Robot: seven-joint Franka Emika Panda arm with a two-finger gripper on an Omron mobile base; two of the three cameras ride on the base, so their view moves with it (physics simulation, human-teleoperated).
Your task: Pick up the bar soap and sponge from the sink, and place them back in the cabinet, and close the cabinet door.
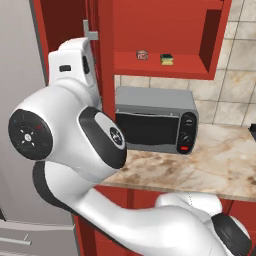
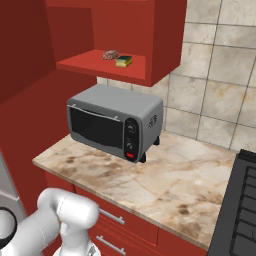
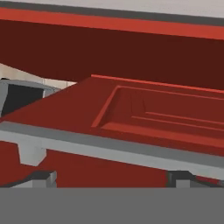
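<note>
left base view: the cabinet [image 1: 170,35] hangs open above the grey toaster oven [image 1: 155,120], and on its red shelf the bar soap [image 1: 142,55] lies just left of the sponge [image 1: 167,59], the two near each other but apart, both back from the shelf's front lip. bare shelf runs on to the sponge's right as far as the side wall. the cabinet door [image 1: 102,55] stands swung out, seen nearly edge-on as a red upright strip at the shelf's left end, with its grey bar handle [image 1: 90,31] poking out toward the arm's white wrist. the marble counter [image 1: 220,165] lies bare to the right of the oven.

right base view: the soap [image 2: 110,54] and sponge [image 2: 123,61] sit back from the shelf's right front corner, the sponge nearer the edge. the oven [image 2: 117,122] stands directly under the shelf with a gap between its top and the shelf's underside. the counter [image 2: 170,185] runs open as far as the dark stove [image 2: 240,210] at the right edge.

hand view: the door [image 3: 153,118] lies close ahead, its raised panel facing the camera, and the handle [image 3: 109,146] runs across as a grey bar just above the gripper [image 3: 111,179]. the fingertips [image 3: 41,178] stand far apart at either side of the bottom, spread wide with nothing between them.
</note>
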